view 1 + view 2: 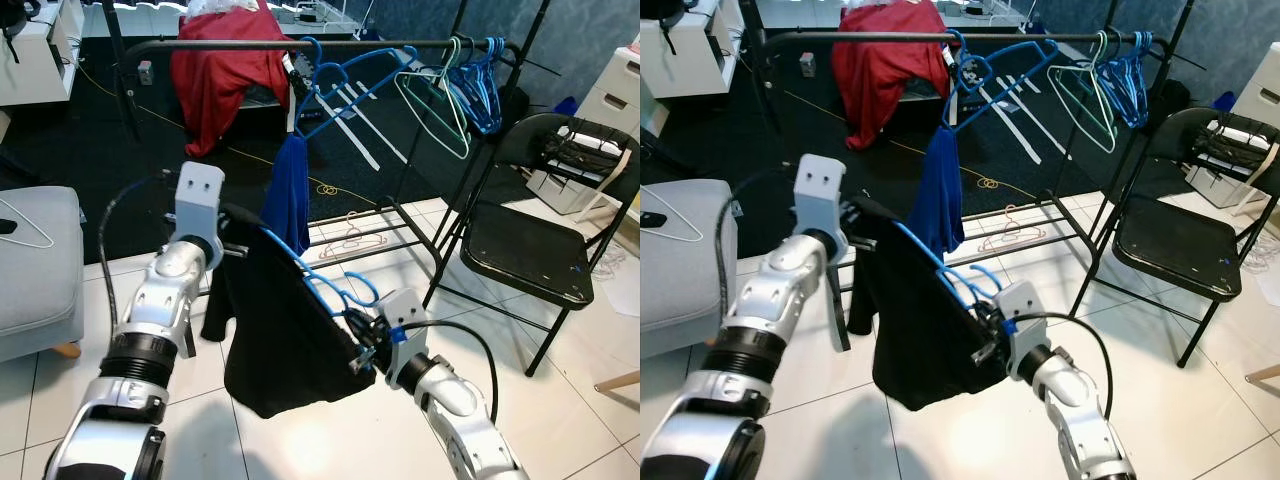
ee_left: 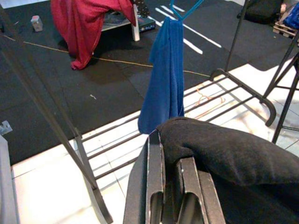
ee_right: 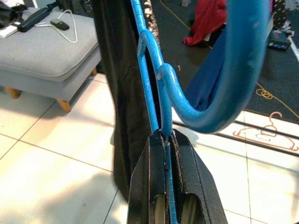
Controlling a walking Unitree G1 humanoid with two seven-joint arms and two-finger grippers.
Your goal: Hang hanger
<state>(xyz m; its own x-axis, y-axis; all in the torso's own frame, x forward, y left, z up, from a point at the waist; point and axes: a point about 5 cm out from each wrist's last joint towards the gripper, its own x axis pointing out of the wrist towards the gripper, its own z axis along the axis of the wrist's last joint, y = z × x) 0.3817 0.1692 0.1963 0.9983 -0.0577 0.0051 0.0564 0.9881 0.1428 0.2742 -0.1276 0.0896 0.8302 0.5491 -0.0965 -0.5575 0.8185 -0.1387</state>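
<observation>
I hold a blue plastic hanger (image 1: 322,287) carrying a black garment (image 1: 280,335) low in front of the black clothes rail (image 1: 250,44). My right gripper (image 3: 163,140) is shut on the hanger's blue bar just below its hook, at the garment's right shoulder (image 1: 358,338). My left gripper (image 2: 170,186) is at the garment's left shoulder, its fingers (image 2: 155,182) close together with black cloth draped over them. On the rail hangs another blue hanger (image 1: 345,75) with a blue cloth (image 1: 288,195), straight behind the held garment.
Several teal and blue hangers (image 1: 470,85) hang at the rail's right end, and a red cloth (image 1: 225,70) lies behind it. A black folding chair (image 1: 530,245) stands to the right. A grey ottoman (image 1: 35,260) is on the left. A pink hanger (image 1: 350,235) lies on the floor.
</observation>
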